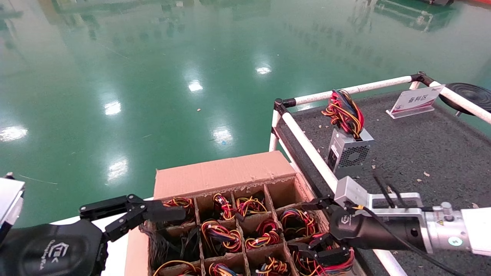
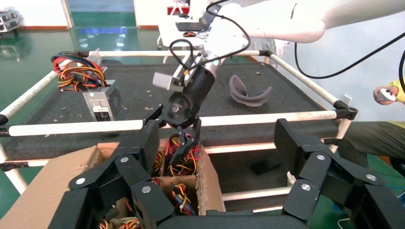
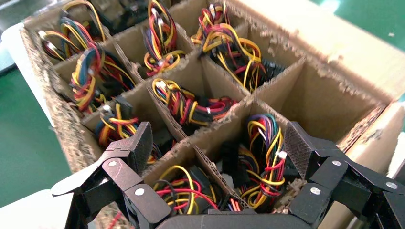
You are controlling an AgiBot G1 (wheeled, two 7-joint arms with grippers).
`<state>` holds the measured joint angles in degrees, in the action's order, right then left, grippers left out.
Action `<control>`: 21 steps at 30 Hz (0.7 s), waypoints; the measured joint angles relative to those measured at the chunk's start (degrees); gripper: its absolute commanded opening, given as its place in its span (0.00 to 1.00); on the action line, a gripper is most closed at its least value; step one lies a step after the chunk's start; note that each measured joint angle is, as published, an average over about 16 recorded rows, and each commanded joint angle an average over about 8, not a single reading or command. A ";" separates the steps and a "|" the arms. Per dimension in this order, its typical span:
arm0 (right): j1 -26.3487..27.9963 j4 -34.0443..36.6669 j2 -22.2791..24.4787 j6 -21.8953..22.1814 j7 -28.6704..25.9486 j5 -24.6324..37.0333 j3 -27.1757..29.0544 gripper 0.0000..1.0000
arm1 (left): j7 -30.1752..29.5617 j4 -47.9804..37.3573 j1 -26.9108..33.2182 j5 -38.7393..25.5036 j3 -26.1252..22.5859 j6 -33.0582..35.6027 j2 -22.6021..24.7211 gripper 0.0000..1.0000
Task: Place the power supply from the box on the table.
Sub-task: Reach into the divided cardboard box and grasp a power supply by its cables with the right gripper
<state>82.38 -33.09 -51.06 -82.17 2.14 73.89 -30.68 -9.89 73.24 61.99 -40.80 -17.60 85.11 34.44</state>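
Note:
The brown cardboard box [image 1: 222, 172] holds a grid of cells, most showing looped coloured wires. My right gripper [image 1: 312, 226] hangs open over the cells on the table side. In the right wrist view the gripper [image 3: 217, 143] straddles a divider, and its fingers hold nothing. One cell under it shows the wire bundle of a power supply [image 3: 267, 157], purple, yellow and red, with the metal block hidden below. The neighbouring cell holds red and yellow wires [image 3: 176, 191]. My left gripper [image 2: 217, 131] is open above the box's opposite side. The dark speckled table [image 1: 422, 145] lies to the right.
A grey unit with a vent grille [image 1: 347, 151] and a wire bundle stands on the table near the white rail [image 1: 307, 147]. A small white sign [image 1: 416, 100] and a black round object [image 1: 470, 94] sit at the far end. One corner cell [image 3: 325, 95] is empty.

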 measured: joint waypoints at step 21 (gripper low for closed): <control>6.47 17.31 -6.67 1.57 8.13 3.33 -1.77 0.00 | 0.02 0.00 0.01 0.03 -0.05 -0.02 -0.02 1.00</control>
<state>88.85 -15.78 -57.73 -80.60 10.27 77.21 -32.45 -9.87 73.24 62.01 -40.77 -17.65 85.09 34.42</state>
